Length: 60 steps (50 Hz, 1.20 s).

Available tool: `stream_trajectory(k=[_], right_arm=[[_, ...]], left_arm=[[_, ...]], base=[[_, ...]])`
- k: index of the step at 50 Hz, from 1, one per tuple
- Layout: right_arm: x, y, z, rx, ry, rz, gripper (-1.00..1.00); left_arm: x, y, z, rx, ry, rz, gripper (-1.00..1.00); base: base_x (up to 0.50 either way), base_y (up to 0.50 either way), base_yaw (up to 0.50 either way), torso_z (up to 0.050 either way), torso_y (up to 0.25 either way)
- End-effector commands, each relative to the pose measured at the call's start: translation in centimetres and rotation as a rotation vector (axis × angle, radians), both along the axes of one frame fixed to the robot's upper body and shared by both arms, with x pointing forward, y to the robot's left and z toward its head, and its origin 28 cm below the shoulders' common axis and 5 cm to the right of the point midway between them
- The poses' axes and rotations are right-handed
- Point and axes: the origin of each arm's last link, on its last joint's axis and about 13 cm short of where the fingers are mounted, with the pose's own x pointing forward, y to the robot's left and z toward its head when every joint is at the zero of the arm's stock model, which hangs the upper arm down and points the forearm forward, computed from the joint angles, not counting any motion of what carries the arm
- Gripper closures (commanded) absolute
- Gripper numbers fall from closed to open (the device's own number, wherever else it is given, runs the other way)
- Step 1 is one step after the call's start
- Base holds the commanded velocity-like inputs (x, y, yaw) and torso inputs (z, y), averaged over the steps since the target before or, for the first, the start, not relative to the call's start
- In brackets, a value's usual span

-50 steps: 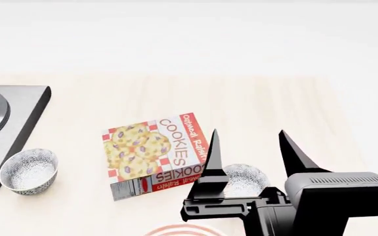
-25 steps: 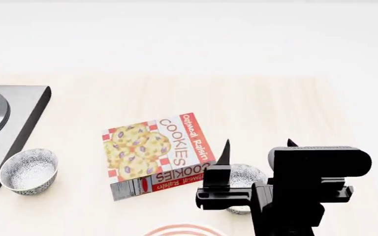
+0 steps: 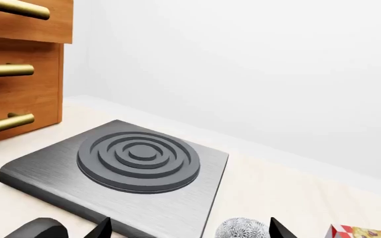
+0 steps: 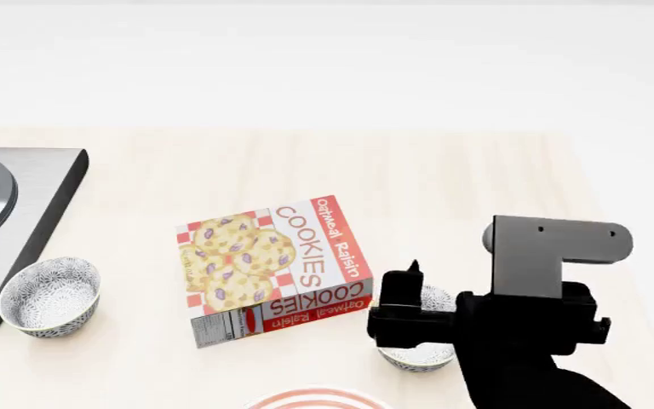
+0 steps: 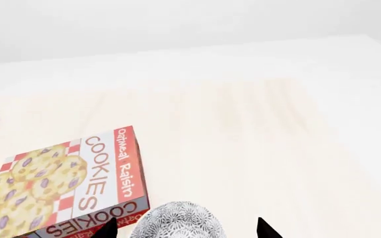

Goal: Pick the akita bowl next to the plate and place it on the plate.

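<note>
Pale wooden counter [image 4: 463, 187], akita bowl [image 4: 424, 358] upright, below right gripper [image 5: 185, 229] fingers

You have bare tabletop [image 4: 463, 179] along the far and right edges. The cookie box [image 4: 272, 266] crowds the akita bowl [image 4: 421, 353] leftward; the plate [image 4: 318, 399] sits at the near edge.

Pale wood-grain tabletop [image 4: 441, 187], lit evenly, w/ plain white wall [image 3: 257, 64] behind it. Wooden drawer unit [image 3: 18, 69] w/ brass bar handles [image 3: 5, 124] stands at one end, next to a dark grey hob slab [image 3: 117, 173] w/ concentric ring burner [image 3: 137, 156]. No windows or floor in view.
</note>
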Motion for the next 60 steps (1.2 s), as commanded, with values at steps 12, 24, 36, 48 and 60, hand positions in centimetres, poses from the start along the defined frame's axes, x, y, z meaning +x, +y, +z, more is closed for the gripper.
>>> stream_trajectory(k=[12,24,36,48,60], right_arm=[[2.4,-0.8,0.0,0.001,0.171,0.010,-1.00],[4.1,-0.7,-0.4,-0.045,0.236,0.011,-1.00],[5.4,-0.8,-0.8,-0.073,0.267,-0.006,-1.00],[7.0,-0.9,-0.5,-0.089,0.267,-0.025,-1.00],[8.5,-0.7,-0.4,-0.045,0.291,-0.014,-1.00]], left_arm=[[0.0,0.0,0.1,-0.001,0.000,0.002,-1.00],[-0.2,0.0,0.2,-0.002,0.000,0.002,-1.00],[-0.1,0.0,0.1,-0.003,0.000,0.002,-1.00],[0.0,0.1,0.1,-0.004,0.000,0.001,-1.00],[-0.1,0.1,0.1,-0.005,0.000,0.001,-1.00]], base=[[0.00,0.00,0.00,0.000,0.000],[0.00,0.00,0.00,0.000,0.000],[0.00,0.00,0.00,0.000,0.001],[0.00,0.00,0.00,0.000,0.000],[0.00,0.00,0.00,0.000,0.000]])
